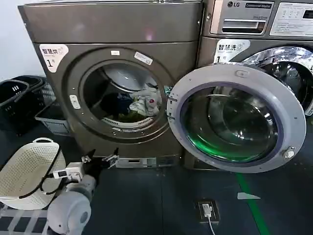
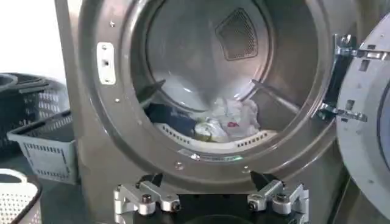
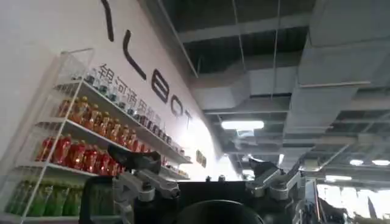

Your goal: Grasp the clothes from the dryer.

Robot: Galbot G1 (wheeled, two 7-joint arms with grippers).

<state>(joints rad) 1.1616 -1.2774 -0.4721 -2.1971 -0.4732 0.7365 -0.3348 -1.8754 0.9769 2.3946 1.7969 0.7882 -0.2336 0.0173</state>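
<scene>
The dryer (image 1: 112, 29) stands in front of me, and its round door (image 1: 234, 117) is swung open to the right. Inside the drum lie the clothes: a whitish-grey piece with a red mark (image 1: 146, 100), a dark navy one (image 1: 115, 103) and a yellow-green one (image 1: 128, 116). My left gripper (image 1: 100, 160) hangs low in front of the dryer, below the porthole and outside it. It is open and empty. In the left wrist view the gripper (image 2: 207, 182) faces the clothes (image 2: 228, 119) deep in the drum. My right gripper (image 3: 192, 161) is open and empty, pointing up at a ceiling.
A white perforated basket (image 1: 27, 171) sits on the floor at the left, beside my left arm. Dark baskets (image 1: 19, 98) and a grey one (image 1: 51, 117) stand left of the dryer. The LG machine (image 1: 259, 29) is at the right. A floor socket (image 1: 208, 210) lies ahead.
</scene>
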